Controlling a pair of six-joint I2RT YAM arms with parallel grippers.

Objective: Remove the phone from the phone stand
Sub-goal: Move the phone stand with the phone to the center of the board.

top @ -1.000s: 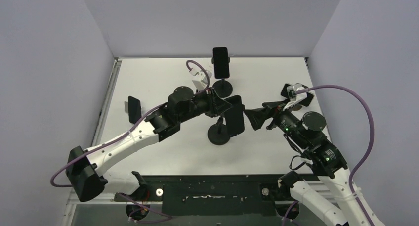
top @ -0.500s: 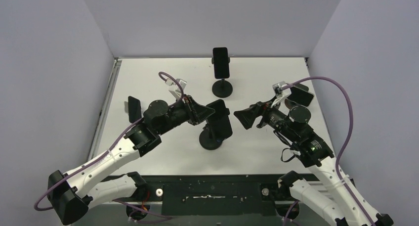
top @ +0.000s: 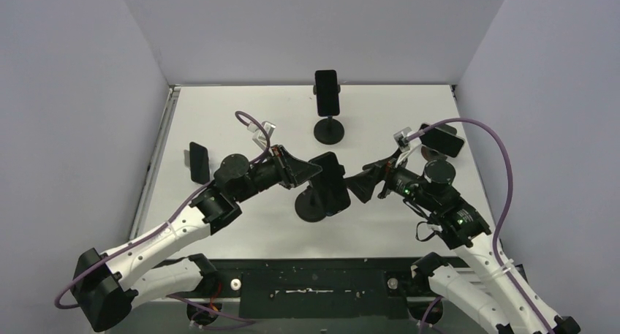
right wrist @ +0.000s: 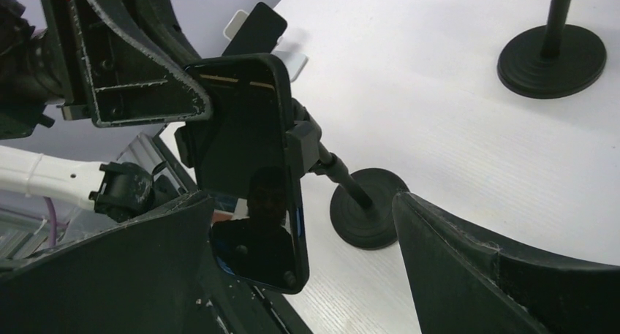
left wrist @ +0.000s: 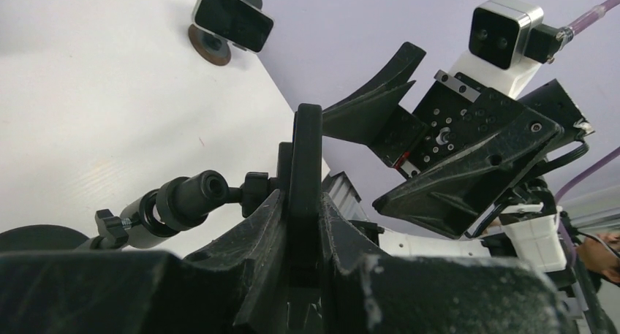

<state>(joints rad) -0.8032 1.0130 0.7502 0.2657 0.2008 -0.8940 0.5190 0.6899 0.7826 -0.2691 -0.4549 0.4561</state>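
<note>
The black phone [top: 332, 185] sits upright in the clamp of the phone stand [top: 310, 207], a round black base with a jointed stem. My left gripper [top: 316, 173] is shut on the phone's left edge; the left wrist view shows the thin phone [left wrist: 307, 147] pinched between both fingers [left wrist: 267, 224]. My right gripper [top: 358, 188] stands wide open just right of the phone. In the right wrist view the phone [right wrist: 252, 166] hangs between the spread right gripper [right wrist: 300, 268], above the stand's base [right wrist: 368, 206], with its lower left corner just right of the left finger.
A second phone on its stand [top: 327, 93] is at the back centre, and a third holder with a phone [top: 442, 139] is at the right. A phone [top: 198, 161] leans on a white stand near the left wall. Walls close in on three sides.
The left arm drew the phone and its stand leftward and toward the near edge. The right gripper followed to the left and now sits close against the phone's right side.
</note>
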